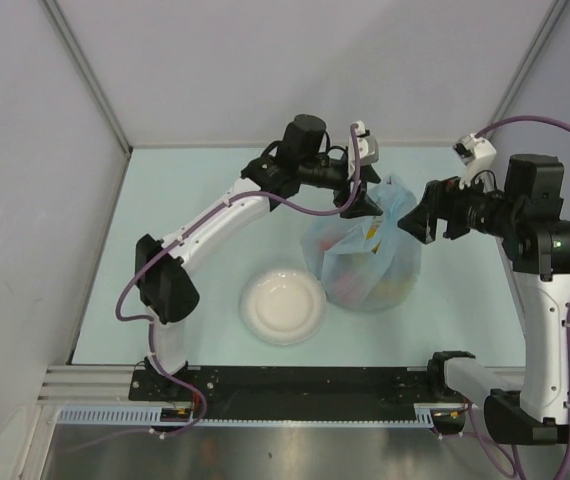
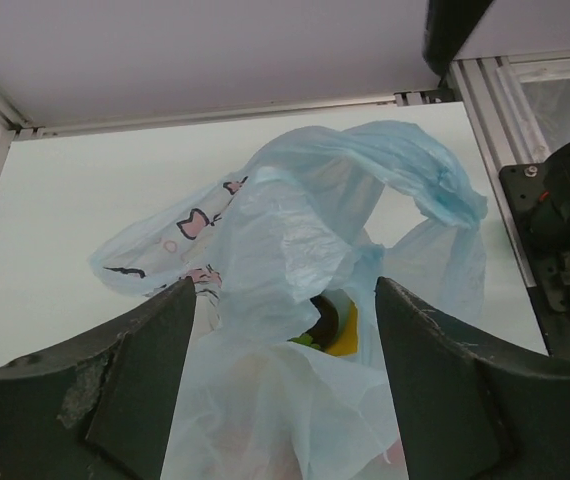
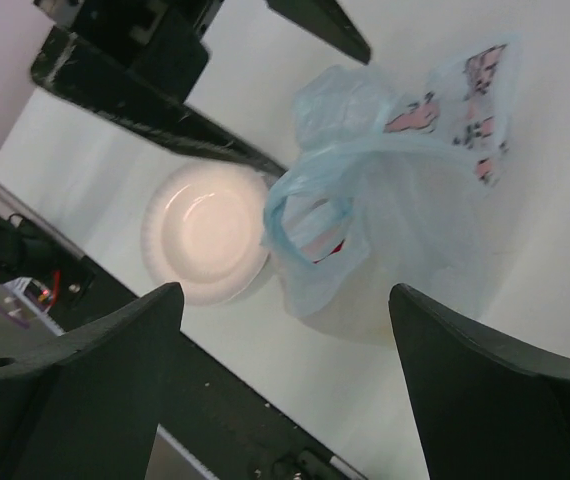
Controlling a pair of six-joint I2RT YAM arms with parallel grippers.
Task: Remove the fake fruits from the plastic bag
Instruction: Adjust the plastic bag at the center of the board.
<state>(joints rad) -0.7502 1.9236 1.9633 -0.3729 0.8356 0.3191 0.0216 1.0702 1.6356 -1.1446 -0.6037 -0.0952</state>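
Right of the middle in the overhead view, the plastic bag (image 1: 365, 255) stands on the pale desk (image 1: 185, 220). Its handles are bunched up at the top, and a white plate (image 1: 283, 305) sits just beside it at the lower left. The fake fruits (image 1: 367, 278) are all inside and show only as red, orange and yellow blurs through the thin blue plastic. The left wrist view catches a bit of yellow and green (image 2: 337, 332) down a gap in the folds. No fruit lies outside the bag.

The left fingers (image 2: 155, 380) are spread wide on either side of the crumpled upper part of the bag. The plastic rises between them, but neither finger pinches it. The right fingers (image 3: 485, 390) are also wide apart and hold nothing. They point at the bag's looped handle (image 3: 305, 215) from the right edge of the overhead view, a little way off.

By the look of it, this is the opening step: getting hold of the bag so that its mouth can be parted. Next, the left fingers would need to close on a fold or handle. The right fingers would need to reach the loop on their side and take it, so the two can draw the mouth apart. The thin film may slip or lift the whole bag.
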